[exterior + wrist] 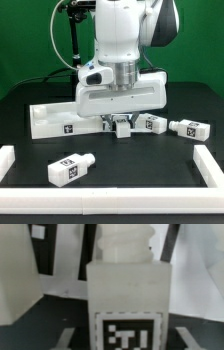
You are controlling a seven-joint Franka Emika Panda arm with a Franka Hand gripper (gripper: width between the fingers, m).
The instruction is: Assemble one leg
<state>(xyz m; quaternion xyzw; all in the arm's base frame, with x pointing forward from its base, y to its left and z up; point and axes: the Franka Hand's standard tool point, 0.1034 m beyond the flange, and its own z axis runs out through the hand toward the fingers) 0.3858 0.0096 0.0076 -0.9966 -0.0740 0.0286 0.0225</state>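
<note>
My gripper (120,125) is shut on a white leg (121,127) and holds it low over the black table, just in front of the large flat white panel (52,118). In the wrist view the leg (125,286) fills the middle, with its narrower peg end (126,243) pointing away from the gripper (127,340). Its black-and-white tag (127,332) faces the camera. A grey finger (68,337) shows on each side of it. Three other legs lie loose: two (153,122) (188,128) at the exterior view's right and one (70,170) in front left.
A low white border rail frames the work area at the exterior view's left (6,160), right (210,166) and front (110,207). White surfaces (20,280) lie on both sides of the held leg in the wrist view.
</note>
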